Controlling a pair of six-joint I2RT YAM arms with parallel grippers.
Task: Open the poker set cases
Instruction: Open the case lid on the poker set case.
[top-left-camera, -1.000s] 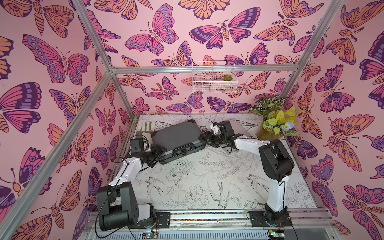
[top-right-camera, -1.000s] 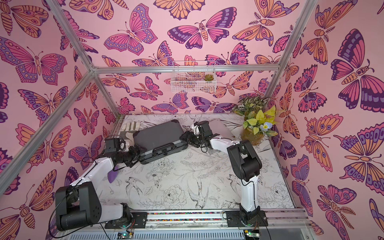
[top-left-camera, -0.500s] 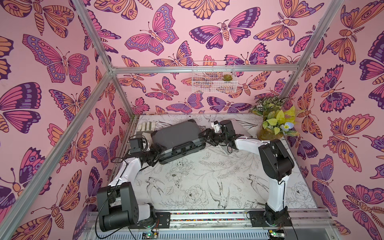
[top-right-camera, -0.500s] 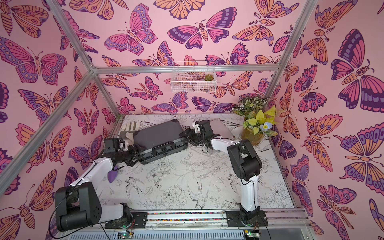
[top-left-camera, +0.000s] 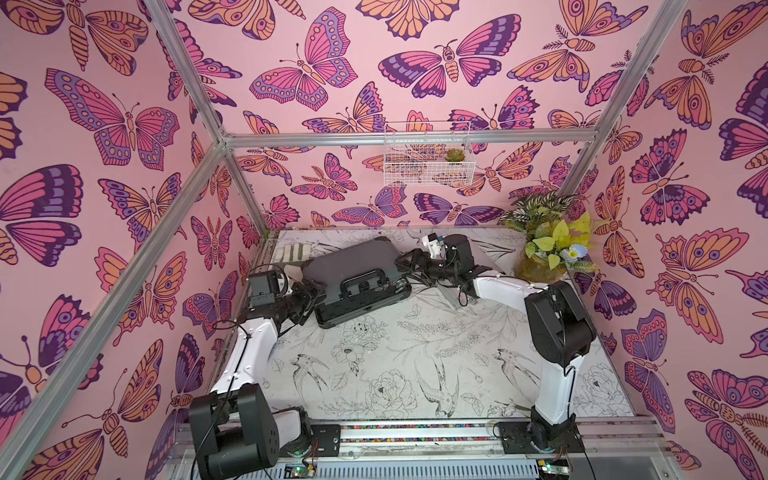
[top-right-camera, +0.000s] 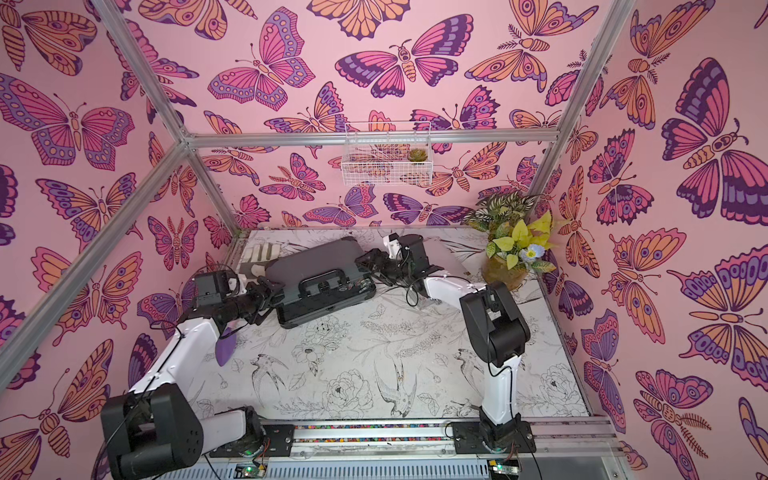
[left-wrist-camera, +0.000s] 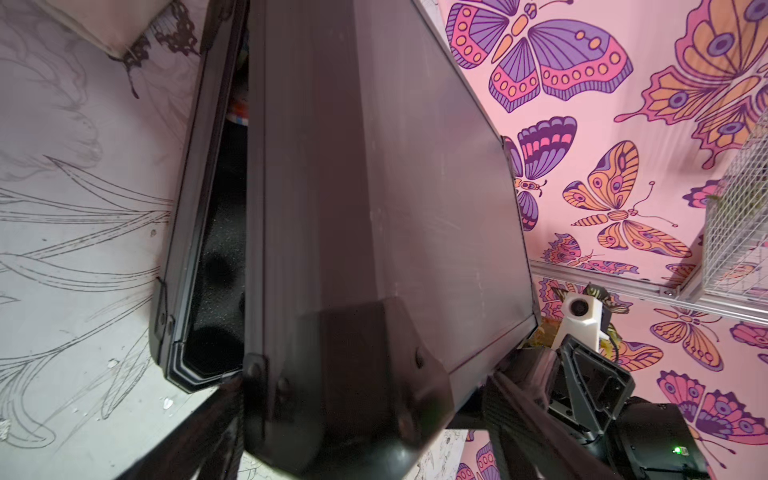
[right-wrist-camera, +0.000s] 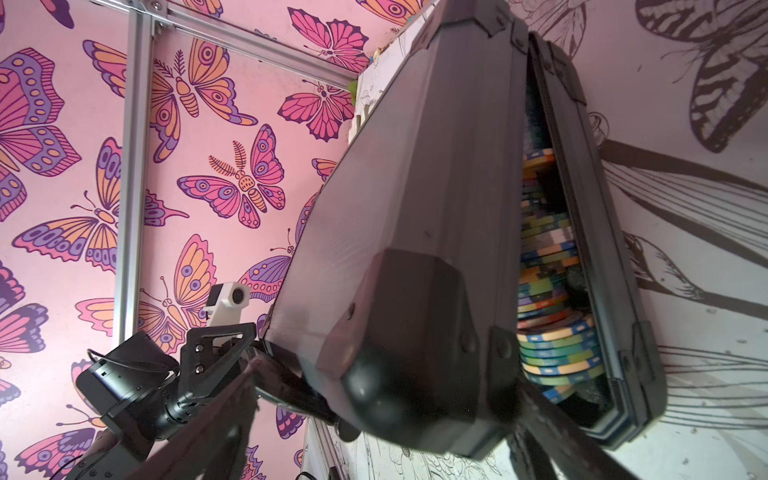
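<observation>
Dark grey case (top-left-camera: 353, 259) sits at rear of worktop (top-left-camera: 395, 365), left of centre, handle side facing front. Lid is ajar and chips (right-wrist-camera: 548, 332) show in the gap. Left end effector (top-left-camera: 309, 293) is at case's front-left corner, w/ lid's corner guard btwn its fingers (left-wrist-camera: 208, 419); clamped or just straddling, can't tell. Right end effector (top-left-camera: 409, 264) is at front-right corner, spread wide round lid corner, lifting it.

Walls (top-left-camera: 62, 187): pink butterfly print, aluminium frame (top-left-camera: 399, 139) at the edges. Wire basket (top-left-camera: 415, 174) on back wall; plant (top-left-camera: 552, 245) in far right corner. Tabletop (top-left-camera: 374, 365): white, black bird-and-flower linework.
</observation>
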